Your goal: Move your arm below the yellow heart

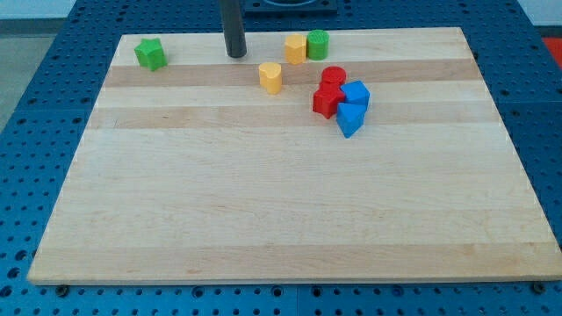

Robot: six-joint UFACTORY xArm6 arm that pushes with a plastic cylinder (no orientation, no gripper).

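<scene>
Nearest the camera: bare wooden board, lying on a blue perforated table. All blocks sit in the board's top half.

Blue block, lowest of a cluster right of centre; a second blue block touches it just above. Red block sits against their left side, red cylinder just above that.

Yellow heart: top centre, left of the red pair, standing apart.

Yellow block and green cylinder touch near the top edge. Green star is alone at top left.

My tip rests on the board near the top edge, up and left of the heart, not touching it. No jaws on this rod, so there is no jaw state to record.
</scene>
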